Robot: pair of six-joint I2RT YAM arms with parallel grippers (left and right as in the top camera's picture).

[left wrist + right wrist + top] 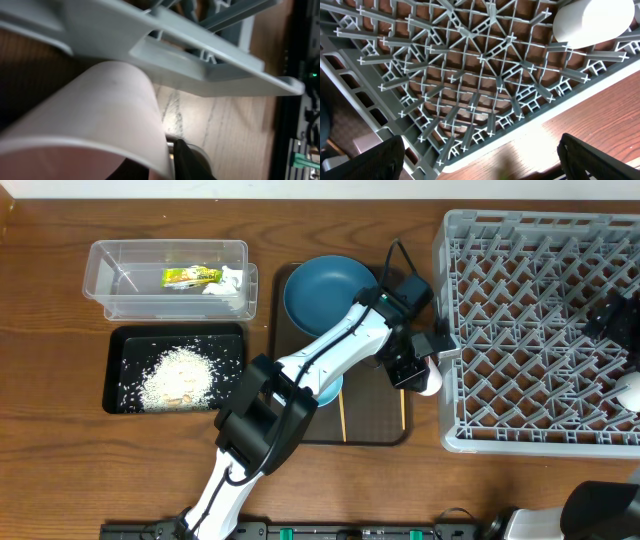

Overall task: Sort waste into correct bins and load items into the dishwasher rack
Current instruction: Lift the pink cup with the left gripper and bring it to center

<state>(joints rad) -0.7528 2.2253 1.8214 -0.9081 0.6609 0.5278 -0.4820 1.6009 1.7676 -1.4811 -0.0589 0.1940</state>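
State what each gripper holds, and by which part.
Left gripper pinches the white cup by its rim wall; right gripper is open, holding nothing.

From your serving tray point(375, 430) at centre, the rack point(540, 330) sits at 3 o'clock. The tub point(165, 280) is at 10, with wrapper point(190, 276) and tissue point(228, 282) inside. The shallow tray point(120, 370) at 8 holds rice point(180, 375). On the serving tray, the dish point(320, 290) lies at 12 and the chopsticks point(341, 415) at 6. A cup point(428, 380) is between serving tray and rack.
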